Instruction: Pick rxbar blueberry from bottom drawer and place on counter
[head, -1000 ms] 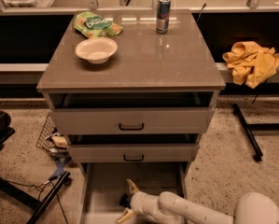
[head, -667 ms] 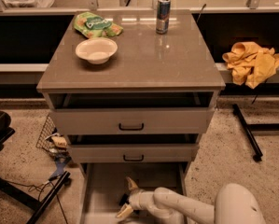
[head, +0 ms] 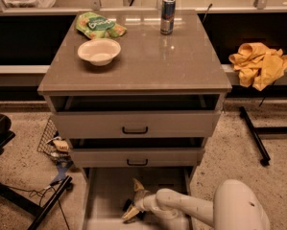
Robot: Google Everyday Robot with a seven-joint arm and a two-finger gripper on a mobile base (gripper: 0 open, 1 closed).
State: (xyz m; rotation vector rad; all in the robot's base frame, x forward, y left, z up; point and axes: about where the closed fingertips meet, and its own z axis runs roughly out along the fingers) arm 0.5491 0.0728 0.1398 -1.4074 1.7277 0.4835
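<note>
The bottom drawer [head: 104,195] is pulled out at the foot of the cabinet, showing its pale tray interior. My gripper [head: 134,201] is inside it, reaching in from the lower right with its pale fingers [head: 137,186] spread apart. A small dark piece [head: 139,212], apparently the rxbar blueberry, shows by the lower finger on the drawer floor; most of it is hidden by the gripper. The counter [head: 148,61] is the glossy grey-brown top of the cabinet, well above the gripper.
On the counter stand a white bowl [head: 99,51], a green snack bag [head: 99,26] and a can [head: 167,16]. The two upper drawers [head: 133,126] with black handles are slightly open. A yellow cloth [head: 259,63] lies on a ledge at the right. Cables and a black stand [head: 47,200] lie on the floor at the left.
My arm's elbow has swung left and further into view. The gripper has stayed in the bottom drawer, shifting slightly, its fingers still apart around the dark piece.
</note>
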